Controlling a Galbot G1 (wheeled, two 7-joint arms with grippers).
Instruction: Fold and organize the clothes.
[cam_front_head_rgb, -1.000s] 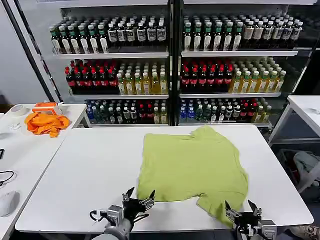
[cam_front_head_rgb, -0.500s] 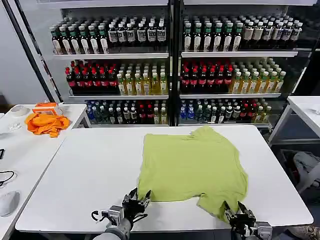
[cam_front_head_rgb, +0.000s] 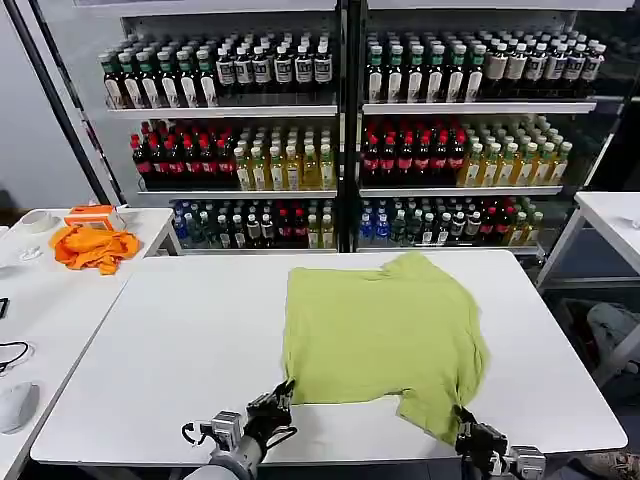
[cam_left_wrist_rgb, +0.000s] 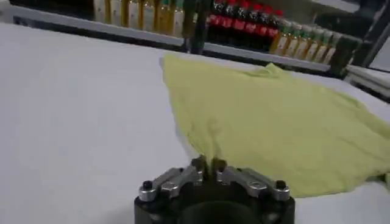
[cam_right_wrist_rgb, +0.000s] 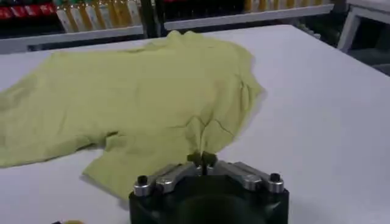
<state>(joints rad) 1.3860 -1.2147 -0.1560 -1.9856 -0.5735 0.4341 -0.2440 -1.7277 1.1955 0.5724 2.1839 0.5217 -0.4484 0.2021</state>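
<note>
A lime T-shirt (cam_front_head_rgb: 380, 330) lies spread on the white table (cam_front_head_rgb: 170, 340), right of centre, with its near edge by the table's front. My left gripper (cam_front_head_rgb: 278, 400) is shut on the shirt's near left corner; in the left wrist view the cloth (cam_left_wrist_rgb: 274, 115) rises pinched between the fingertips of that gripper (cam_left_wrist_rgb: 208, 164). My right gripper (cam_front_head_rgb: 464, 428) is shut on the near right sleeve edge, and the right wrist view shows the fabric (cam_right_wrist_rgb: 152, 91) gathered into the closed tips of the right gripper (cam_right_wrist_rgb: 202, 159).
A second table on the left holds a bright orange cloth (cam_front_head_rgb: 93, 245), a small orange box (cam_front_head_rgb: 88, 214) and cables. Shelves of bottles (cam_front_head_rgb: 340, 130) stand behind the table. Another white table (cam_front_head_rgb: 612, 220) stands at the right. The near table's left half is bare.
Both grippers went from open beside the shirt's near edge to shut on it. The near left corner and near right sleeve have shifted slightly with them.
</note>
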